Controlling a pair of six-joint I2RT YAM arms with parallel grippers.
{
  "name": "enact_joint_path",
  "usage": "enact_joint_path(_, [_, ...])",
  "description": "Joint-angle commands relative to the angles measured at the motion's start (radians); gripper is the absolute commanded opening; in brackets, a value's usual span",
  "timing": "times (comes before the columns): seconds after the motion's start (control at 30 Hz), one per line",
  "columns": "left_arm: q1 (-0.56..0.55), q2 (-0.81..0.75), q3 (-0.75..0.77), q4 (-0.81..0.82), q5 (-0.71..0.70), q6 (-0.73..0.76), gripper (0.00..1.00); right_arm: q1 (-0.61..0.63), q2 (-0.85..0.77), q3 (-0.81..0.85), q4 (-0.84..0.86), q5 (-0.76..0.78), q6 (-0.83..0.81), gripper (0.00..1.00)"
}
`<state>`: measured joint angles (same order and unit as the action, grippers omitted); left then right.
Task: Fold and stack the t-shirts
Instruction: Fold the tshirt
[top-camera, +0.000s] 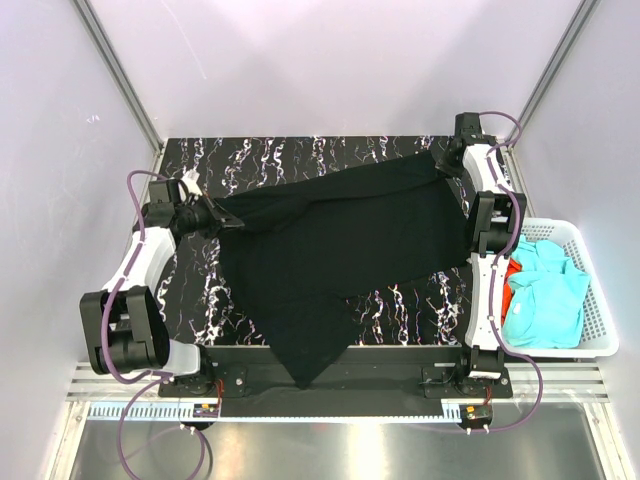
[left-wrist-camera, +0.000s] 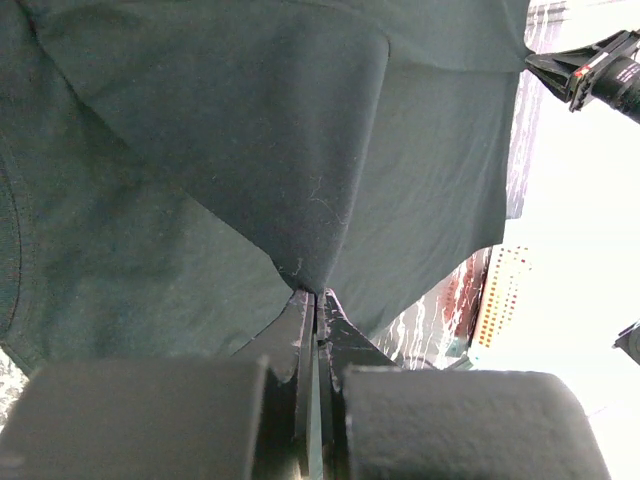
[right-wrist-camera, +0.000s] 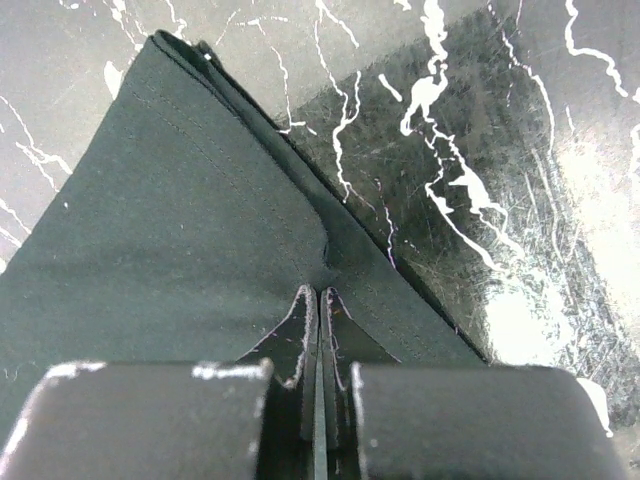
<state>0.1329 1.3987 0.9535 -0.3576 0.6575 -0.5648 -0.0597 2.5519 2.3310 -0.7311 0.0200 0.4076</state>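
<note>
Robot lab cell; plain white walls (top-camera: 330, 60), alu frame (top-camera: 120, 70), marble-look table (top-camera: 300, 155)

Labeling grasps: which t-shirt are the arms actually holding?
The black t-shirt, stretched over the table with both arms' jaws shut on it. The turquoise ones and the orange-red one lie untouched in the white basket at the right.

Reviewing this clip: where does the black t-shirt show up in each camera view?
Top external: black t-shirt stretched across the table's middle, a corner drooping past the near edge.
Left wrist: it fills most of the frame, pinched in the left pincer.
Right wrist: left half, its edge pinched in the right pincer.
Shared landmark: the white-veined black tabletop.
</note>
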Motion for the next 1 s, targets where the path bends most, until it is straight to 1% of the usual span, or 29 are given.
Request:
enact_joint_path(0.0, [0.010, -0.026, 0.025, 0.002, -0.013, 0.006, 0.00, 0.000, -0.079, 0.050, -0.002, 0.037, -0.024, 0.00])
enact_joint_path(0.23, [0.010, -0.024, -0.021, 0.008, -0.012, 0.009, 0.00, 0.000, -0.088, 0.019, -0.008, 0.044, -0.026, 0.00])
enact_joint_path(0.6, [0.010, 0.006, -0.035, 0.009, -0.016, 0.020, 0.00, 0.000, -0.087, -0.001, -0.013, 0.063, -0.036, 0.00])
enact_joint_path(0.67, [0.010, 0.017, -0.045, 0.008, -0.015, 0.022, 0.00, 0.000, -0.084, -0.010, -0.016, 0.075, -0.036, 0.02])
enact_joint_path(0.73, [0.010, 0.020, -0.056, 0.009, -0.001, 0.026, 0.00, 0.000, -0.084, -0.013, -0.025, 0.101, -0.032, 0.09])
enact_joint_path(0.77, [0.010, 0.020, -0.058, 0.009, 0.002, 0.029, 0.02, 0.000, -0.081, -0.010, -0.031, 0.110, -0.029, 0.15])
enact_joint_path(0.8, [0.010, 0.010, -0.059, -0.001, 0.004, 0.046, 0.04, 0.000, -0.078, -0.004, -0.056, 0.123, -0.024, 0.25])
enact_joint_path(0.83, [0.010, -0.003, -0.055, -0.018, -0.042, 0.055, 0.09, 0.000, -0.073, 0.026, -0.076, 0.159, -0.007, 0.29])
enact_joint_path(0.87, [0.011, -0.036, -0.052, -0.033, -0.079, 0.072, 0.31, 0.000, -0.064, 0.048, -0.099, 0.172, 0.006, 0.31])
enact_joint_path(0.9, [0.013, -0.053, -0.044, -0.052, -0.116, 0.078, 0.37, 0.000, -0.062, 0.066, -0.135, 0.178, 0.020, 0.33])
enact_joint_path(0.93, [0.016, -0.064, -0.026, -0.052, -0.168, 0.085, 0.43, 0.000, -0.065, 0.089, -0.143, 0.164, 0.054, 0.37])
enact_joint_path(0.97, [0.019, -0.072, -0.012, -0.053, -0.186, 0.089, 0.50, 0.003, -0.084, 0.090, -0.140, 0.153, 0.069, 0.39])
